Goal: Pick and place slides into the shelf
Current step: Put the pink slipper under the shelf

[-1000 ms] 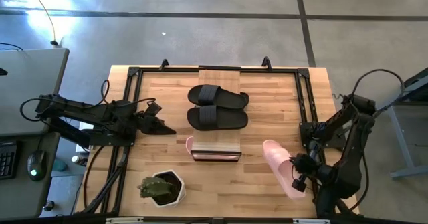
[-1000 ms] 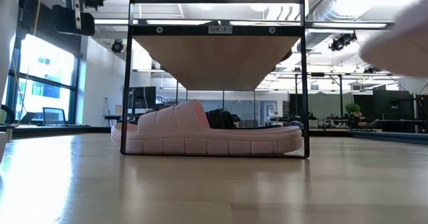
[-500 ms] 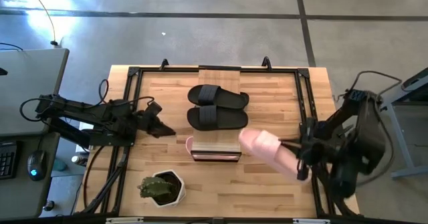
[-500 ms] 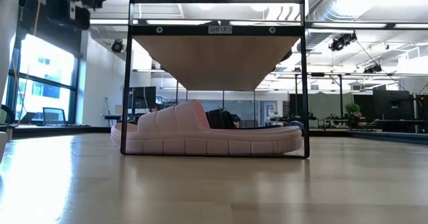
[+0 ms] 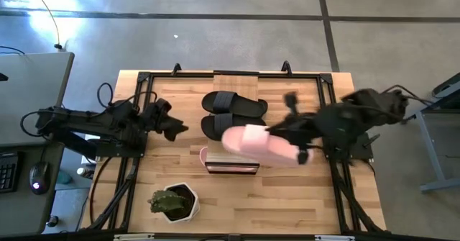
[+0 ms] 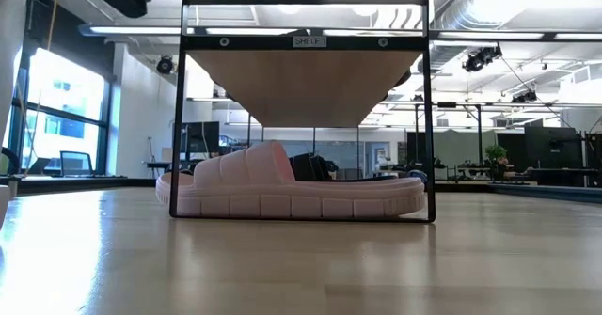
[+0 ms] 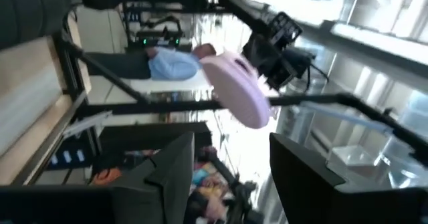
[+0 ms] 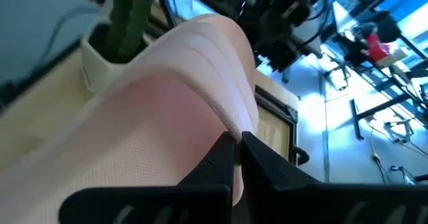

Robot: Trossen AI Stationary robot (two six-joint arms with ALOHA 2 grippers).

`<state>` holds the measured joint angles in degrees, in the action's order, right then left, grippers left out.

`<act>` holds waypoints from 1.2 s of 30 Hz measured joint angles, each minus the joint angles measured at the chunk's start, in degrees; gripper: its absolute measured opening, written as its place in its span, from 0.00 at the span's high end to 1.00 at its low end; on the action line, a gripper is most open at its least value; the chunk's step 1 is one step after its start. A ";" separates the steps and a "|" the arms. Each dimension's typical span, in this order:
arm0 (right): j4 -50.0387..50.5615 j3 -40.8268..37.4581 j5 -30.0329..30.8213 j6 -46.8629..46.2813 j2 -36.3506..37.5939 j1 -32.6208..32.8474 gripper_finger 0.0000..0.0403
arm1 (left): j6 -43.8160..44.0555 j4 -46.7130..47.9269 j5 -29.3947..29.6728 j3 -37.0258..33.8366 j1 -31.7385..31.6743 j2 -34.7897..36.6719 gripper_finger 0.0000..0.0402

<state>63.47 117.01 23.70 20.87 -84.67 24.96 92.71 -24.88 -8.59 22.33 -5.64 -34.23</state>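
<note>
So the right gripper (image 5: 300, 153) has its fingers (image 8: 224, 158) pinched tight on the edge of a pale pink slide (image 5: 259, 144), carrying it in the air over the near end of the shelf (image 5: 236, 79). From the right wrist view the slide's wide strap bulges up just past the fingertips, with the potted plant (image 5: 173, 201) showing beyond it.

The other pink slide (image 6: 292, 191) is already parked on the shelf's lower tier, under the light-wood plank, sitting flat on its sole. Its end just pokes out from under the plank in the high view. Two black slides (image 5: 233, 115) lie side by side on the plank top, a bit beyond the carried pink one.

The left gripper (image 5: 175, 128) is off to the shelf's left side above the surface (image 5: 287, 198), fingers (image 7: 167, 174) partly open with nothing between them. Its wrist view looks across at the carried pink slide and the right arm, well ahead of the fingertips.
</note>
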 joint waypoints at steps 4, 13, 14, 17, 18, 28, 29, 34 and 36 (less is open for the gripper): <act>-3.45 -0.04 -5.72 6.57 -4.08 -7.34 1.00 | 1.64 -0.79 -3.38 0.00 -4.45 -0.05 0.55; -10.09 -0.07 -12.84 14.86 -13.41 -17.71 1.00 | 2.34 -0.58 -7.10 0.00 -9.54 -0.16 0.55; -10.33 -0.07 -12.92 15.39 -14.21 -18.31 1.00 | 2.34 -0.58 -7.45 0.00 -9.89 -0.16 0.55; -11.52 -0.07 -13.32 17.05 -16.07 -19.66 1.00 | 2.34 0.47 -8.12 0.00 -10.17 -0.14 0.55; -11.79 -0.07 -13.51 17.38 -16.52 -19.92 1.00 | 2.34 1.37 -8.32 0.00 -10.15 -0.14 0.55; -14.63 -0.07 -16.24 19.91 -17.08 -20.86 1.00 | 2.23 7.84 -9.85 0.00 -10.13 -0.14 0.55; -14.59 -0.07 -16.75 20.05 -17.08 -20.89 1.00 | 2.24 7.84 -9.88 0.00 -10.13 -0.14 0.55; -14.67 -0.09 -17.93 20.17 -17.83 -21.57 1.00 | 2.30 7.92 -10.13 0.00 -10.13 -0.27 0.55; -14.95 -0.09 -18.74 20.29 -17.88 -21.89 1.00 | 2.30 7.93 -10.16 0.00 -10.13 -0.57 0.55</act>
<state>48.52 116.92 4.96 41.15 -102.55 3.07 95.00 -16.95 -18.74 22.33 -15.77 -34.80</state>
